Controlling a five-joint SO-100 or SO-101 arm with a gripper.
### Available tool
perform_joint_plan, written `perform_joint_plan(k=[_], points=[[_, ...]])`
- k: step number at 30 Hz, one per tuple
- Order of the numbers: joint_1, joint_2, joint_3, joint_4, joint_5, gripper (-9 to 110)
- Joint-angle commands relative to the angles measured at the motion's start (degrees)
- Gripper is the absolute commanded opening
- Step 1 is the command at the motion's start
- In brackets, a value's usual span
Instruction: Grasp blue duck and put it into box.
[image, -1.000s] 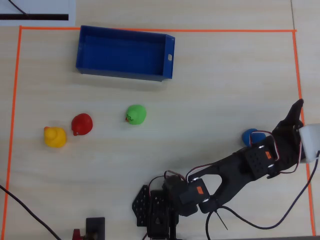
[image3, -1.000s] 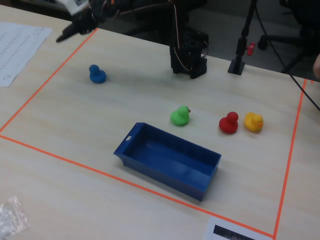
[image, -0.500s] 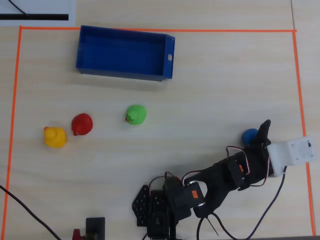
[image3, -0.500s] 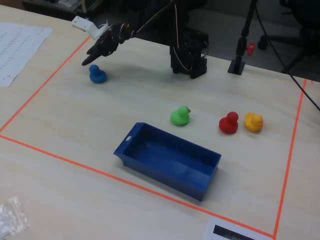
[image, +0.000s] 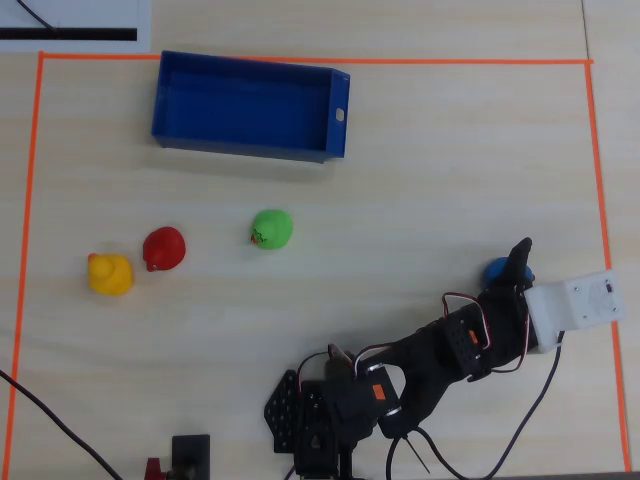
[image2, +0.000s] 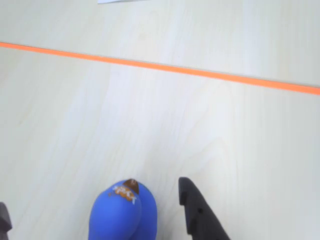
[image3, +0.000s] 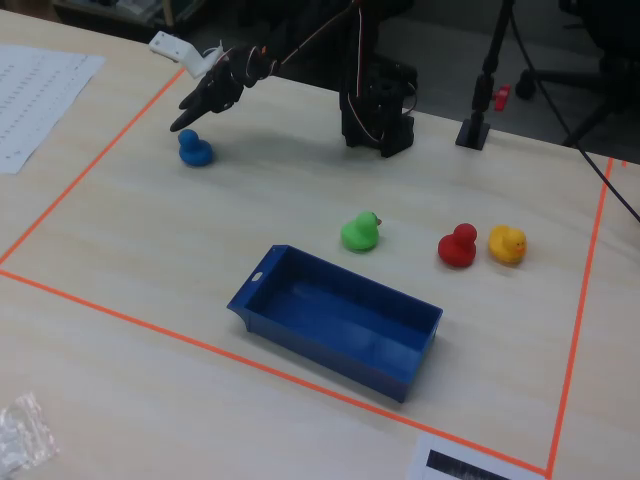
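Blue duck (image2: 124, 212) sits on the pale wood table (image2: 210, 130), between the fingers in the wrist view: one dark finger (image2: 197, 212) stands just to its right, and a sliver of the other shows at the left edge. We read the fingers as spread, with a gap on both sides of the toy and no pinch on it.

In the fixed view the gripper (image3: 190, 118) hangs just above and behind the duck (image3: 195, 150), apparently not touching it. In the overhead view the duck (image: 496, 270) is half hidden under the finger tip, near the orange tape line (image: 598, 150) on the right.

Progress, as we judge it: only the approach is made. The duck is not gripped and not lifted. What is left is nearly everything: lowering around it, closing, lifting, carrying, releasing.

The box (image: 170, 100) lies well apart from the fingers, at the far side of the taped area, and we see nothing inside it (image3: 345, 310).

Green duck (image: 271, 229), red duck (image: 164, 248) and yellow duck (image: 109, 273) stand well away from the fingers, somewhat short of the way to the box.
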Motion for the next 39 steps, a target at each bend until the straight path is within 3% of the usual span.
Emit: perform_joint_plan(k=[1, 15, 18, 21, 26, 29, 33, 39], points=[[-1.32, -0.88, 1.93, -3.52, -0.35, 45], [-2.9, -10.99, 2.9, -11.87, -0.62, 44], [-3.25, -12.57, 1.14, -11.87, 0.0, 32], [-3.34, -13.27, 0.35, -12.22, 2.29, 0], [-3.78, -10.63, -0.09, -10.9, 6.15, 0], [-5.36, -5.45, -3.08, -1.85, 9.93, 0], [-10.9, 3.08, -13.01, 21.53, 16.0, 0], [-30.41, 14.77, -28.39, 56.43, 23.91, 0]])
